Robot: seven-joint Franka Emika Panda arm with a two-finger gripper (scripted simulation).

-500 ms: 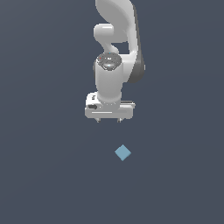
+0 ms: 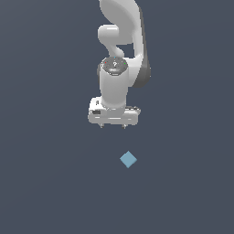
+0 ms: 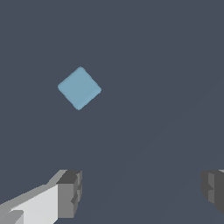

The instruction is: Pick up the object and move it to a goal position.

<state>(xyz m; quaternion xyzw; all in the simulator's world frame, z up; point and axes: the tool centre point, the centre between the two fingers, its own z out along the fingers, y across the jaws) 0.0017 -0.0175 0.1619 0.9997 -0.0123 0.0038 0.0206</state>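
In the exterior view, 1 white arm (image 2: pixel 119 55) comes down from the top edge of the picture over a plain dark grey-blue surface (image 2: pixel 41 183). Its wrist points downward and ends in a wide white gripper (image 2: pixel 113 126), of which only 2 short fingertips (image 2: pixel 124 126) show as small dark stubs under the housing. These stubs stand well apart from each other, so the hand is released and grasps nothing. The light-blue cube (image 2: pixel 128 159) lies on the surface below the gripper in the picture and a little toward the exterior view's right, apart from it and touched by nothing. It is seen corner-on, as a diamond, and is much smaller than the gripper housing.

In the wrist view, the same cube (image 3: pixel 79 88) appears as a matte pale-blue diamond on the dark surface (image 3: pixel 166 52), alone and unobstructed. The 2 grey finger pads (image 3: pixel 70 194) sit at 1 edge of the picture, 1 with its white finger body behind it, the other cut off by the frame. A wide gap of bare surface lies between them at the gripper (image 3: pixel 140 190), confirming spread jaws. The cube lies outside that gap, clear of both pads, off toward the side of the pad with the white body.
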